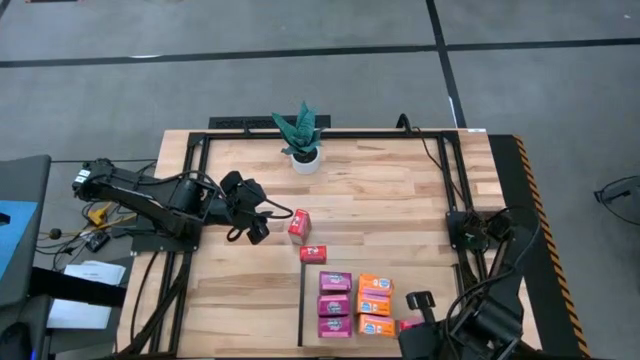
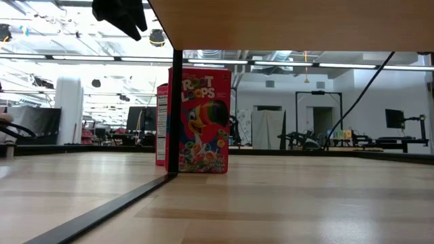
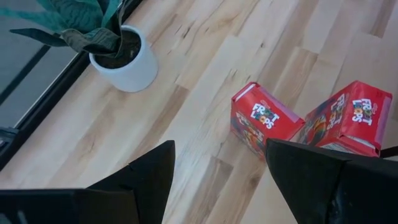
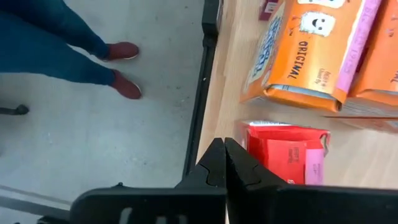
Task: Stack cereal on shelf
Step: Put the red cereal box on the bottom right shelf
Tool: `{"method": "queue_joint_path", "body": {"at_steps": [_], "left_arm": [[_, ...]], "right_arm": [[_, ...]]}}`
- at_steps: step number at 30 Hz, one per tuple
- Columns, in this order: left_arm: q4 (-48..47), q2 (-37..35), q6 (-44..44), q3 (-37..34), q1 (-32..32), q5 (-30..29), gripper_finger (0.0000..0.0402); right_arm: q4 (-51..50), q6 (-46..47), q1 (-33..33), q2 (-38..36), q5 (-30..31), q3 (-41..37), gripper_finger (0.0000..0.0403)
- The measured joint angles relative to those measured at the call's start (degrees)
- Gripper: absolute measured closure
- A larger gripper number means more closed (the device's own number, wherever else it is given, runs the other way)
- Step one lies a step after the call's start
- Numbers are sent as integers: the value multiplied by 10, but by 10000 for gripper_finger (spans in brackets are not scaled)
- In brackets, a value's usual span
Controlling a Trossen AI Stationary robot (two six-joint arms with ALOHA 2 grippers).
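Left gripper (image 1: pixel 258 222): matte black fingers (image 3: pixel 146 180) spread wide, holding nothing, raised above the slatted wood tabletop (image 1: pixel 380 180). Just beside it, toward table centre, 2 red boxes: red box A (image 1: pixel 298 225) standing upright, red box B (image 1: pixel 313 254) close by at the black strip (image 1: pixel 301 300) edging the shelf (image 1: pixel 420 270). Glossy printed cardboard, rectangular, sharp-edged.

Left wrist view only: both red boxes seen beyond the right-hand finger, plus a round white pot with green plant (image 3: pixel 121 53).

Low view only: red box B front print, box standing against the strip, red box A partly hidden behind.

Right gripper (image 4: pixel 224 163): fingers pressed together, nothing between them, raised at the near table edge. Directly beyond it, a third red box (image 4: pixel 286 152), partly hidden in the high view. Further in, orange boxes (image 1: pixel 375 304) and magenta boxes (image 1: pixel 334 303), 3 each, in 2 columns on the shelf.

Right wrist view only: a person's legs and red shoes (image 4: pixel 121 68) on the grey floor.
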Motion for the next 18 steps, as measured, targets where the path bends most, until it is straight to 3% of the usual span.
{"method": "queue_joint_path", "body": {"at_steps": [18], "left_arm": [[0,0,2,0,0,-13,162]], "right_arm": [[-10,3,-10,0,13,0,397]]}}
